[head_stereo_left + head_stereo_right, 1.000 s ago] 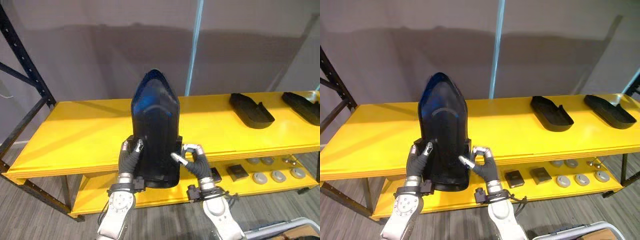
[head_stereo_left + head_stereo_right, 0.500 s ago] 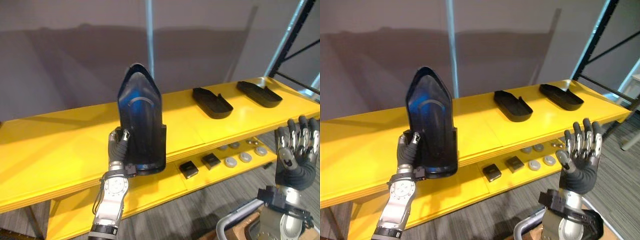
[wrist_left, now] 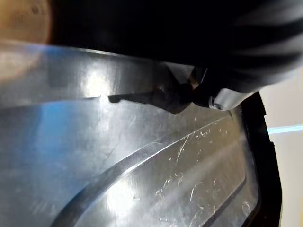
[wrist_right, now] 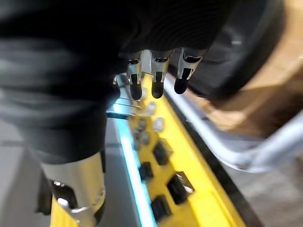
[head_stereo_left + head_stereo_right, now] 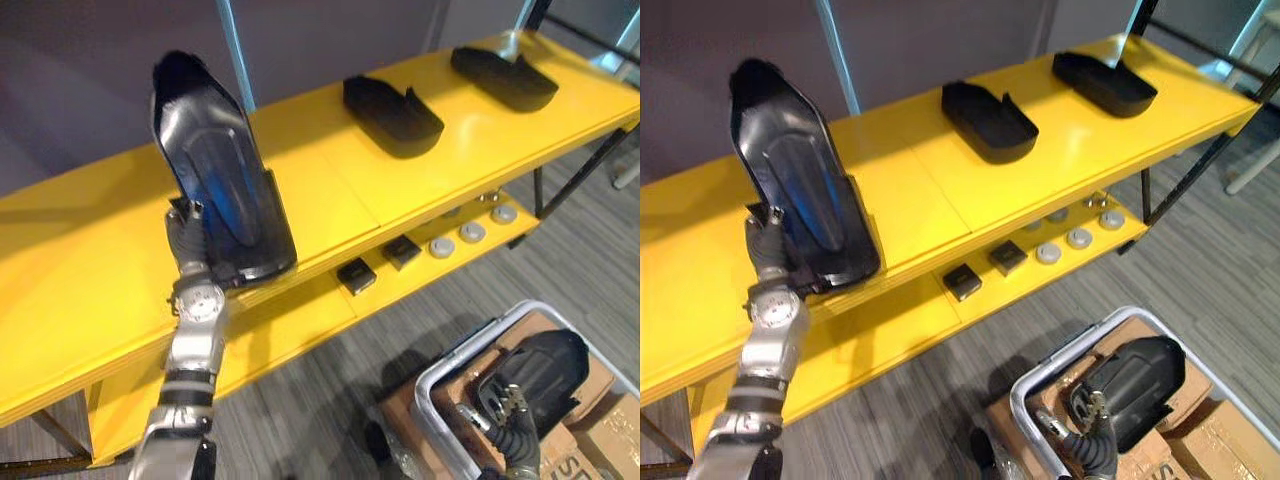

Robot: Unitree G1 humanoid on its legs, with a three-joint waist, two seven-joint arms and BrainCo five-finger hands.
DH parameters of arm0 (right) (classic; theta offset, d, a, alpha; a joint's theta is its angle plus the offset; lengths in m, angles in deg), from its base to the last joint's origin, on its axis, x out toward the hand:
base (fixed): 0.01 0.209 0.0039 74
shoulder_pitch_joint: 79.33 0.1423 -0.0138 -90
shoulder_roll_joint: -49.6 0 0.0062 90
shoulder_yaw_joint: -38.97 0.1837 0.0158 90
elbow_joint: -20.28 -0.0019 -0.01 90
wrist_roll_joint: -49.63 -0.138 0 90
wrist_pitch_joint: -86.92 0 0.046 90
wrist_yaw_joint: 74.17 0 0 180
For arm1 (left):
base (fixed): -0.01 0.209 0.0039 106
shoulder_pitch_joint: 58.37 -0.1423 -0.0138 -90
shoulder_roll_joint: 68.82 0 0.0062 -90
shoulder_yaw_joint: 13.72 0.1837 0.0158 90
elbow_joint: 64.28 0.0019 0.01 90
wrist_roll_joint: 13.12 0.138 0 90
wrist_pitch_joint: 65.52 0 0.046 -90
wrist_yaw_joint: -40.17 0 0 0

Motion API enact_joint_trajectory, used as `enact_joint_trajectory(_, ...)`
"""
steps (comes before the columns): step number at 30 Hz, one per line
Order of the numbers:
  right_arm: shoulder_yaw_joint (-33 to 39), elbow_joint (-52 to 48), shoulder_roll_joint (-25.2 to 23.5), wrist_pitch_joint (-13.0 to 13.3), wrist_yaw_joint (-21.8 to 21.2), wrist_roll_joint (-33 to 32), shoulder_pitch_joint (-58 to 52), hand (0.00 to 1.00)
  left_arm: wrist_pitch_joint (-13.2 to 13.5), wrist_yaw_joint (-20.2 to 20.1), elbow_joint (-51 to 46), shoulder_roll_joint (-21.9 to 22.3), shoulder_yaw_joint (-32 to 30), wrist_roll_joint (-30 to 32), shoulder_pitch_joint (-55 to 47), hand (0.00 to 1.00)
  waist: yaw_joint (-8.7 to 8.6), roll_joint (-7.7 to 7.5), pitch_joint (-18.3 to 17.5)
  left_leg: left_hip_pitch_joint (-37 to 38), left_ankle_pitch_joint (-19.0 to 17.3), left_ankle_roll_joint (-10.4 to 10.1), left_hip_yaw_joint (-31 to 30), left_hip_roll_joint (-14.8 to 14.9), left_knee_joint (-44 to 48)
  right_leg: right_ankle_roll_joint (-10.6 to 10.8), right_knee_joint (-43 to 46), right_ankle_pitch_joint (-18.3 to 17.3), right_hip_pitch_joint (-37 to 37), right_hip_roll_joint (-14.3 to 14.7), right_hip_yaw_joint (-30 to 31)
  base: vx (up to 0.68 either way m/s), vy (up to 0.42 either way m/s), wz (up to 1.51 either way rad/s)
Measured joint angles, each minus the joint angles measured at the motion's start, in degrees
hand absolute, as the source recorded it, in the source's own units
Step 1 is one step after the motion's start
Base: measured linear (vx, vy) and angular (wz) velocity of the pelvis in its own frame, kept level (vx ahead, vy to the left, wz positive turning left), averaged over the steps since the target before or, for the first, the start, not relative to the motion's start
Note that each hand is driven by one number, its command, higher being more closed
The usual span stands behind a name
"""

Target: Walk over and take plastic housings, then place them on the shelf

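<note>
— Where is the housing (image 5: 215,180) now?

— It is in the left robot hand (image 5: 190,245). The hand has the housing at its lower left edge, with the fingers closed round that edge. The housing stands nearly upright, its pointed end up, over the left part of the shelf (image 5: 330,190). Its wide lower end is at the front edge of the top board. I cannot tell if it touches the board or hangs just above it.

— And the wrist camera of that hand?

— It looks from very close on the shiny inner face of the housing, with one dark fingertip pressed on it.

— What else is on the shelf?

— Two more housings (image 5: 392,102) lie flat on the top board, toward the right end of the shelf and well apart from the held one. Small parts (image 5: 400,250) lie on the lower board, below them.

— What does the right robot hand (image 5: 508,420) do?

— It is low, in front of the right part of the shelf, at a bin (image 5: 1072,358) on the floor. In the bin a dark housing (image 5: 540,370) lies on cardboard boxes (image 5: 605,435). The hand is just beside this one. Its fingers (image 4: 156,80) hang loose, nearly straight, and grip nothing. Whether the tips touch the housing, I cannot tell.
</note>
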Motion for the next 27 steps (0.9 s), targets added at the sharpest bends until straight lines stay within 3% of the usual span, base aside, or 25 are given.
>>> enact_joint_trajectory(5,-5.7,0.0,0.0,0.0,-3.1,-0.5,-1.4,0.00,0.1,-0.6,8.9,-5.9,1.5,-5.9,9.3,1.00,-0.15,-0.10,2.8,-1.5,0.0,0.0,0.0,0.1,0.9,-0.1,0.0,0.3,-1.2,0.0,0.1,0.00,-0.001,-0.01)
enact_joint_trajectory(11,-9.2,-0.4,-0.1,0.0,-4.5,-0.7,-1.4,0.00,-0.7,-4.2,23.1,-12.7,5.4,-10.2,20.9,1.00,-0.21,-0.33,5.0,-2.7,0.0,0.0,0.1,0.1,1.2,-0.1,0.2,0.3,-2.2,0.0,0.1,0.00,0.000,0.00)
enact_joint_trajectory(12,-10.0,-0.5,-0.1,0.0,-4.5,-0.9,-1.4,0.00,-1.1,-4.9,24.7,-13.8,6.1,-10.9,22.4,0.00,-0.21,-0.38,5.5,-2.7,0.0,0.0,0.2,0.2,1.3,-0.1,0.2,0.3,-2.3,0.0,0.1,0.00,0.000,0.00)
enact_joint_trajectory(21,-11.5,-3.1,-0.2,0.0,-4.5,-2.0,-2.0,0.00,-3.2,-8.6,28.1,-15.0,7.0,-11.1,26.9,0.00,0.60,-0.67,6.3,-3.5,-0.1,-0.1,2.8,0.7,2.0,-0.1,0.5,0.3,-3.2,0.0,0.5,0.01,0.017,-0.03)
enact_joint_trajectory(27,-12.8,-3.0,-0.2,0.0,-4.5,-2.5,-2.0,0.00,-3.8,-8.7,29.6,-15.0,7.0,-11.0,28.3,0.00,0.58,-0.67,6.3,-4.3,-0.5,-0.1,3.3,1.1,3.2,-0.1,0.6,0.3,-3.3,0.1,0.3,0.00,0.003,0.01)
